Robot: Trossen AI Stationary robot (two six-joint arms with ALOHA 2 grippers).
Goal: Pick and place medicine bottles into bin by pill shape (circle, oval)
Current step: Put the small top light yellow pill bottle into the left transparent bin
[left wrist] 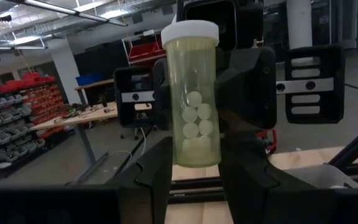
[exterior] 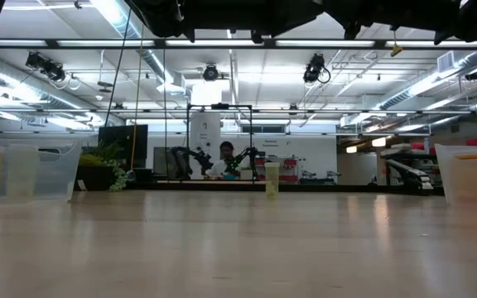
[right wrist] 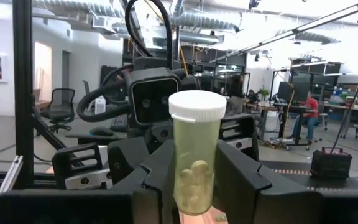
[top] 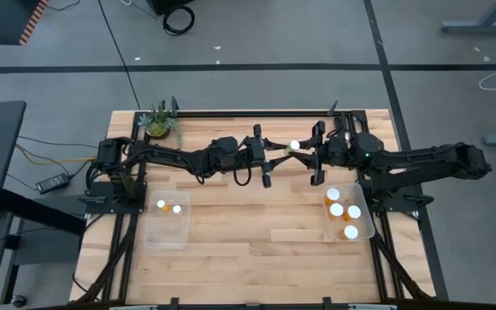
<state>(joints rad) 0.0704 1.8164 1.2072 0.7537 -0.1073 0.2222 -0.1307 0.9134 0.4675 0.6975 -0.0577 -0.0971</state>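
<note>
One medicine bottle [left wrist: 191, 93] with a white cap and a clear yellowish body holding round white pills stands upright in the air over the table's far middle. Its cap [top: 294, 145] shows from above. My left gripper [top: 275, 159] reaches it from the table's left and my right gripper [top: 310, 155] from the right. Both are shut on it and face each other. In the right wrist view the same bottle [right wrist: 196, 149] stands between my right gripper's fingers [right wrist: 194, 186], with the left gripper behind it. My left gripper pinches the lower part of the bottle's body [left wrist: 180, 158] between its two fingers [left wrist: 154, 174]. They come about level from the table's left. The bottle stands upright, cap up, clear of the table. My right gripper pinches the bottle's body around its middle between its two fingers [right wrist: 238, 180]. They come about level from the table's right, opposite the left gripper. The bottle stays upright and lifted clear.
A clear bin [top: 167, 220] at the near left holds two bottles. A clear bin [top: 360, 226] at the near right holds several. A small green potted plant [top: 159, 123] stands at the far left corner. In the low view a small yellowish bottle-like thing [exterior: 272, 178] shows far off.
</note>
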